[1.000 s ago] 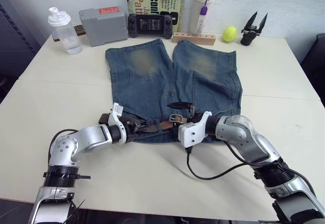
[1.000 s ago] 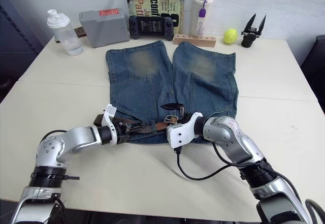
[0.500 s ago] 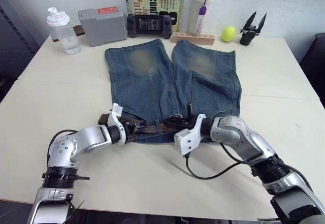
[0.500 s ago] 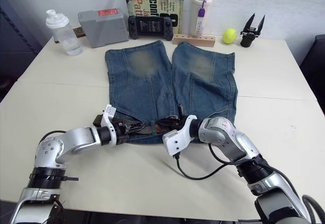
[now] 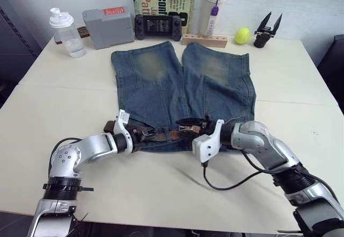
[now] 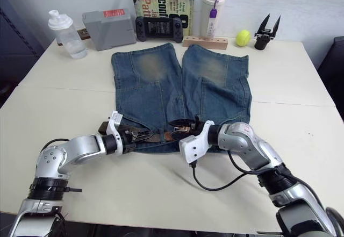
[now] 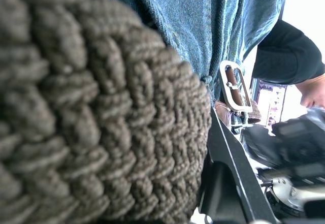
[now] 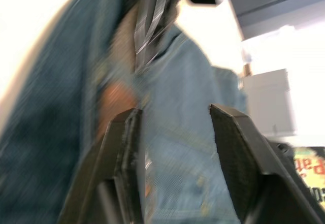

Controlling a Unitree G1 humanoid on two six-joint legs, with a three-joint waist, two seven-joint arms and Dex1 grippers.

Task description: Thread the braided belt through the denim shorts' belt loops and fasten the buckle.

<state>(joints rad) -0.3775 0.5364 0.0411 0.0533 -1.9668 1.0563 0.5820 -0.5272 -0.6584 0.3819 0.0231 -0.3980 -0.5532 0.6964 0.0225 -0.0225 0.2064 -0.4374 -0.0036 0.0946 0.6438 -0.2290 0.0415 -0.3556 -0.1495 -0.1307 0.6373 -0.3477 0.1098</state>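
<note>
The denim shorts (image 5: 180,94) lie flat on the table (image 5: 64,92), with the waistband at the near side and the legs pointing far. The braided belt (image 5: 156,135) lies along the waistband. The left end effector (image 5: 141,135) is at the left part of the waistband and is closed on the braided belt; the weave is pressed close against its wrist camera. The right end effector (image 5: 189,127) is at the middle of the waistband with its fingers (image 8: 124,158) about half open over the denim, just beside the buckle (image 7: 233,85).
</note>
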